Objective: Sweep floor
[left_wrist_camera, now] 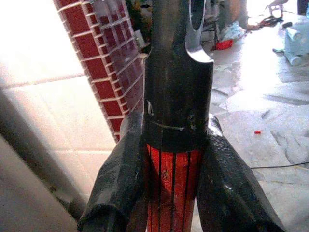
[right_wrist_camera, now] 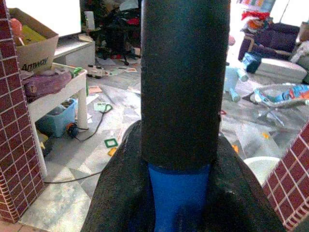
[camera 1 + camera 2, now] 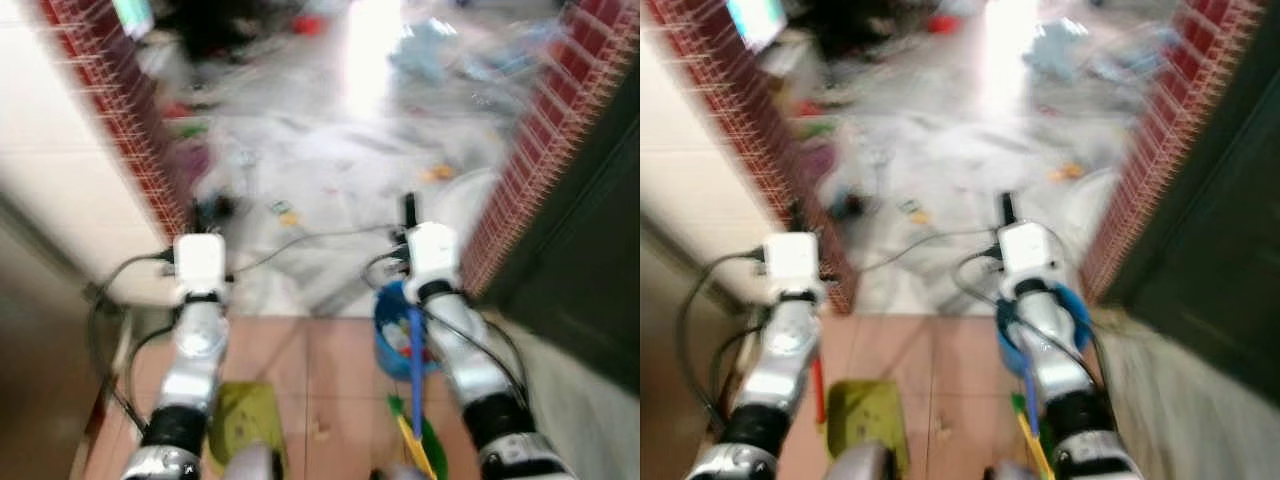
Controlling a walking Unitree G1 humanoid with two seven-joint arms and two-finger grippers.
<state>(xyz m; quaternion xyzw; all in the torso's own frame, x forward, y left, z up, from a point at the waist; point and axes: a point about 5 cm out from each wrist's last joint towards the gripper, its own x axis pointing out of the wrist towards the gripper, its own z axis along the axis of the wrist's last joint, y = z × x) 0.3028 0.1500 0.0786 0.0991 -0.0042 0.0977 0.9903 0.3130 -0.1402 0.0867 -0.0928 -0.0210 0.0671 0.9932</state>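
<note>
1. Left gripper (image 1: 169, 193) clamped on red handle (image 1: 171, 183); right gripper (image 2: 181, 193) clamped on blue broom handle (image 3: 414, 360), lower centre.
2. Sweeping looks unstarted: litter (image 2: 111, 142) across grey floor (image 3: 330, 170) in upper frame (head views blurred).
3. Left: all of it.

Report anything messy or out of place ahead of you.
The grey floor beyond the brick doorway is littered: scraps and a green frame by the white table, a cable trailing across, toys further back. Left tool grips a red handle, right tool a blue one.
</note>
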